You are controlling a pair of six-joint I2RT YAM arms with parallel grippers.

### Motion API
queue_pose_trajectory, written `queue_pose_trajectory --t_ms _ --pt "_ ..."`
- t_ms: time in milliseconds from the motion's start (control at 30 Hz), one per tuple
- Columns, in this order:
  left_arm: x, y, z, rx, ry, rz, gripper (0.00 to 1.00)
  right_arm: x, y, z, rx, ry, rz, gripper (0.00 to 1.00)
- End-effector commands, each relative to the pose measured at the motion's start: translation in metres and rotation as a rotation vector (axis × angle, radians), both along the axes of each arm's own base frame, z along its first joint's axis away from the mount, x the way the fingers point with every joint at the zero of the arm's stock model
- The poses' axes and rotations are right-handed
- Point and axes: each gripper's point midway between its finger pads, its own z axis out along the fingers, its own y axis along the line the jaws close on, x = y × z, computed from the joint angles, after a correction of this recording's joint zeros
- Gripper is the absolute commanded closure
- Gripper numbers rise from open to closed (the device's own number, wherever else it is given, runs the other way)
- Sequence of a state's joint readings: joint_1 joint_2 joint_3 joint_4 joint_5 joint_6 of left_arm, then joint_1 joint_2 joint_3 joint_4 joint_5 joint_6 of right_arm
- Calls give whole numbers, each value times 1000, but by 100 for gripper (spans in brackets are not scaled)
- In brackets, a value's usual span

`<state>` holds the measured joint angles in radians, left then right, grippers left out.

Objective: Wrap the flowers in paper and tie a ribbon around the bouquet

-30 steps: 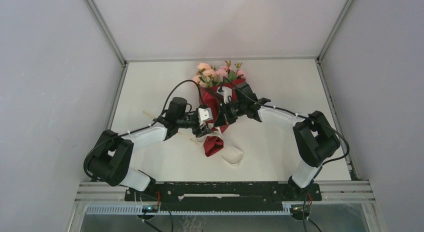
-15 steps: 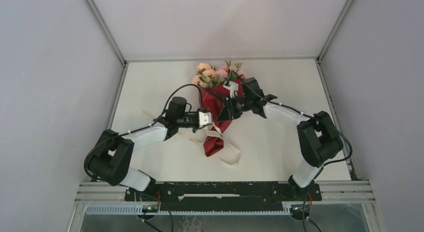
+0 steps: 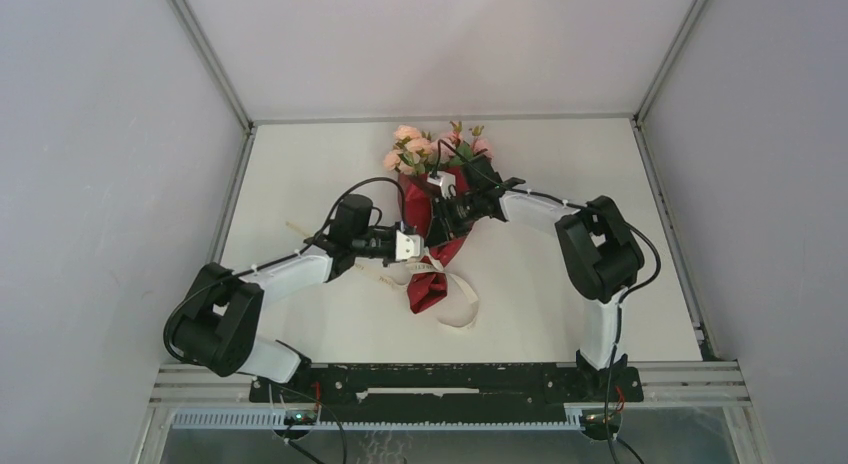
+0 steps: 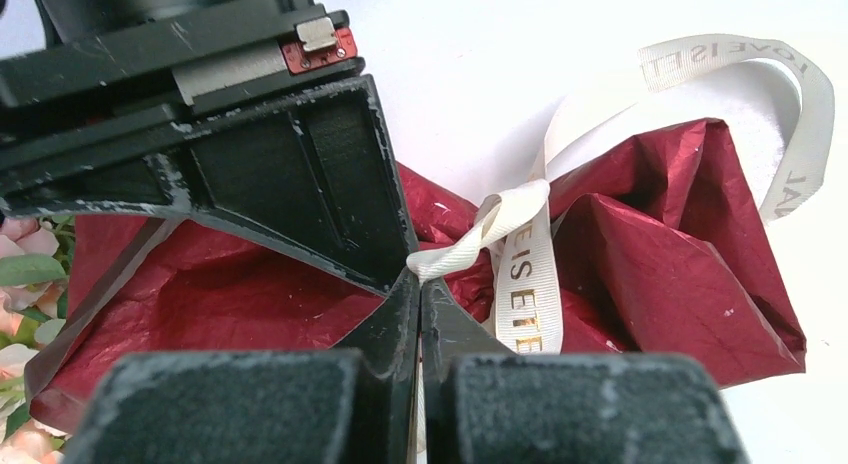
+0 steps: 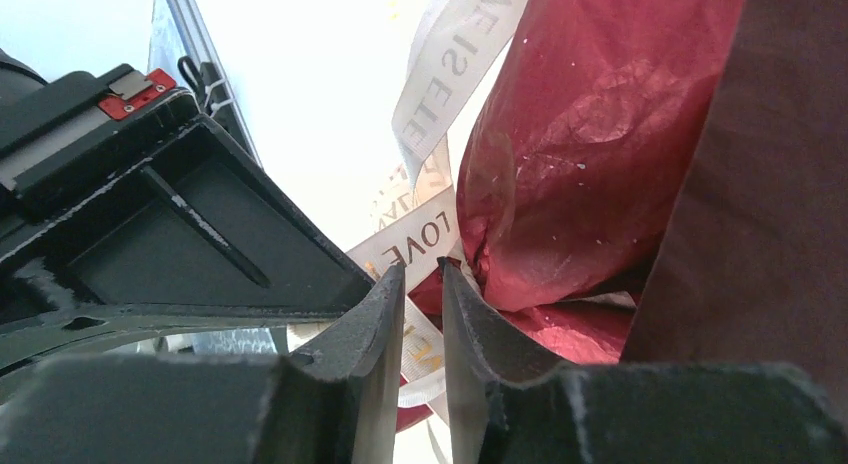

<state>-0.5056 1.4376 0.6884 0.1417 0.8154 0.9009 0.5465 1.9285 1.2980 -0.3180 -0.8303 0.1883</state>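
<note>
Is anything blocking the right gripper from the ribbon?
Nothing visible does. The right wrist view shows the ribbon right at the tips of the right gripper, whose jaws stand slightly apart. The red paper lies off to one side, and the left gripper is shut on the ribbon.

White table (image 3: pixel 570 174), bouquet (image 3: pixel 428 287) lying, ribbon (image 3: pixel 466 311) trailing

Deep glossy red on crinkled paper (image 4: pixel 680 284); cream with gold lettering on ribbon (image 4: pixel 525 274); pale pink on roses (image 3: pixel 410 136); green leaves (image 4: pixel 25 270); white table (image 3: pixel 560 174).
</note>
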Motion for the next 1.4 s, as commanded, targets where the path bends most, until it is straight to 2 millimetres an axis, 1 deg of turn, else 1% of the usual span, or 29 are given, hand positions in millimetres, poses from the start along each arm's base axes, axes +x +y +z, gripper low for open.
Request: queue_pose_trajectory --t_ms 0,133,200,367,467,633,767,867,1000,1067,1167,1367 --pt "-6 -2 13 -22 -54 -46 100 -9 14 19 91 0 105 72" --pt "-7 1 8 -4 -61 -55 100 -19 11 9 72 26 142 71" --pt "-9 2 4 10 -70 -69 100 -25 11 5 69 36 166 69" --pt "-12 6 -2 43 -122 -120 100 -30 14 6 107 40 200 62" --pt "-11 8 -4 51 -128 -118 100 -31 18 6 119 37 207 57" --pt "-12 10 -5 57 -128 -122 100 -38 27 4 138 38 240 51" --pt "-14 11 -6 59 -135 -130 100 -36 26 3 148 50 238 50" --pt "-19 14 -12 79 -132 -151 100 -37 27 9 168 50 244 50" --pt "-19 14 -12 78 -129 -153 100 -43 30 -1 132 47 256 50" --pt "-19 14 -13 80 -130 -152 100 -46 31 -9 115 64 258 52" --pt "-19 15 -13 82 -128 -150 100 -46 31 -13 103 69 252 61" --pt "-16 18 -13 94 -141 -134 100 -35 25 -4 99 29 220 98"
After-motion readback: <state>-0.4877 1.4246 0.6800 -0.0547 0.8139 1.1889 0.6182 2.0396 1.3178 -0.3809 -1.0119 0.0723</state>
